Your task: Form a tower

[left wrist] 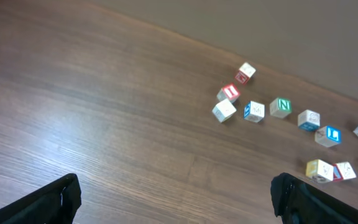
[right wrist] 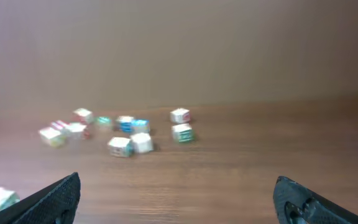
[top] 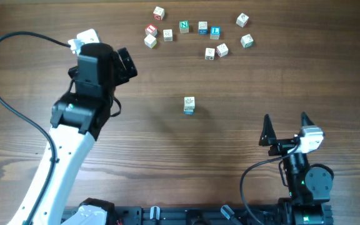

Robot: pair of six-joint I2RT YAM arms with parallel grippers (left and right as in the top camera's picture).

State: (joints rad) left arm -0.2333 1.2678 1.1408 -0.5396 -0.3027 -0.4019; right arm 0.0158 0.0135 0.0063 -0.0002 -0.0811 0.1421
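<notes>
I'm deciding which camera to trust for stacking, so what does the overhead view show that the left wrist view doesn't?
Only overhead: the tower standing alone mid-table, and the right pincer, open and holding nothing. Only left wrist: a close look between the wide-open fingers of the left pincer, and the far edge of the table. Both: the loose letter cubes scattered on the wood.
</notes>
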